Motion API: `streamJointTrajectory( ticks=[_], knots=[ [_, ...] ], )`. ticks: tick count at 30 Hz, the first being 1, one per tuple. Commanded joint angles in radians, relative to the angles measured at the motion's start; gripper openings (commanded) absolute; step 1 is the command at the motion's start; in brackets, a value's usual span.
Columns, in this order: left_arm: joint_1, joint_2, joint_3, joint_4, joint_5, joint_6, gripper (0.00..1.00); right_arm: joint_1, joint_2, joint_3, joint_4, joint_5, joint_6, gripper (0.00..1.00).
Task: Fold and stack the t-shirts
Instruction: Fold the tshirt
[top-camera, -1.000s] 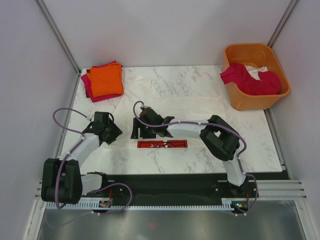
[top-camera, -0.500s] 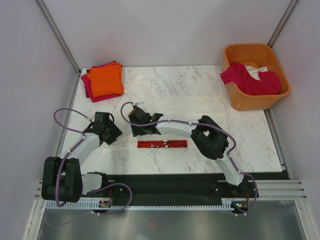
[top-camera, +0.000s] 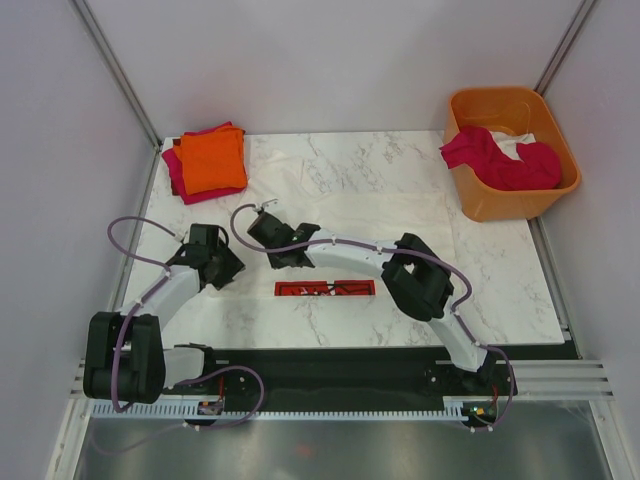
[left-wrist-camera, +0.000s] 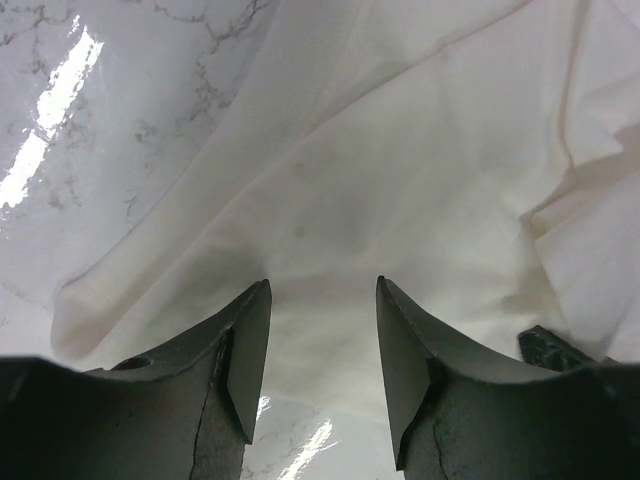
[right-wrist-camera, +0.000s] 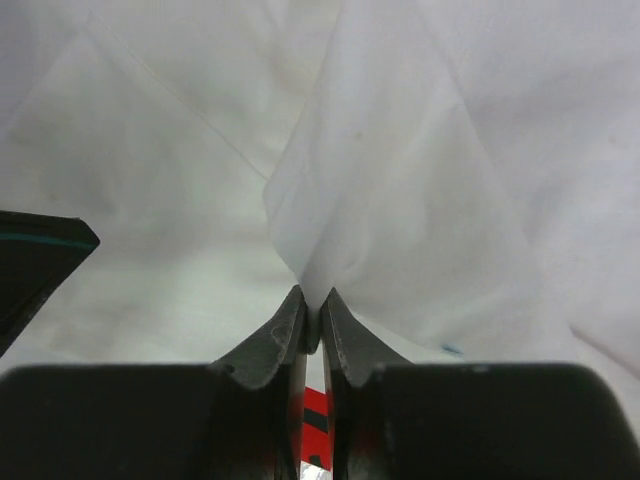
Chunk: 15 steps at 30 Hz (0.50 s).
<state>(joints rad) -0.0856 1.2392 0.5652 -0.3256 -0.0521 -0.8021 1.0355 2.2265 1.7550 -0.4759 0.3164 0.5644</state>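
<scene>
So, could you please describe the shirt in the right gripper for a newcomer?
In the middle of the marble table, a white t-shirt lies spread, one fold pinched by the right gripper. Unlike the folded orange and magenta tees at far left and the crumpled red tee in the orange tub, it shows a red logo panel at its near edge.

The left arm (top-camera: 172, 292) and right arm (top-camera: 345, 258) share white link shells between bulky black joint housings. A lilac cable (top-camera: 110, 237) loops out behind each wrist. The fingers (left-wrist-camera: 240, 350) are matte black wedges tapering to blunt tips.
</scene>
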Motion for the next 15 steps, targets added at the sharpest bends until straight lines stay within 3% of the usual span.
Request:
streamJointTrajectory(
  ticks=[1, 12, 13, 14, 15],
  knots=[
    [0.000, 0.009, -0.010, 0.039, -0.031, 0.018, 0.54, -0.002, 0.002, 0.130, -0.046, 0.105, -0.107, 0.17],
    [0.000, 0.000, 0.004, 0.037, -0.014, 0.024, 0.53, -0.135, 0.097, 0.308, -0.115, 0.197, -0.233, 0.23],
    [0.000, 0.000, 0.005, 0.039, -0.011, 0.026, 0.53, -0.149, 0.102, 0.314, -0.119, 0.208, -0.232, 0.30],
    [0.000, 0.000, 0.005, 0.036, -0.008, 0.026, 0.53, -0.164, 0.107, 0.322, -0.134, 0.216, -0.225, 0.47],
    [0.000, -0.003, 0.007, 0.037, -0.005, 0.027, 0.53, -0.176, 0.108, 0.325, -0.136, 0.219, -0.219, 0.87]
  ],
)
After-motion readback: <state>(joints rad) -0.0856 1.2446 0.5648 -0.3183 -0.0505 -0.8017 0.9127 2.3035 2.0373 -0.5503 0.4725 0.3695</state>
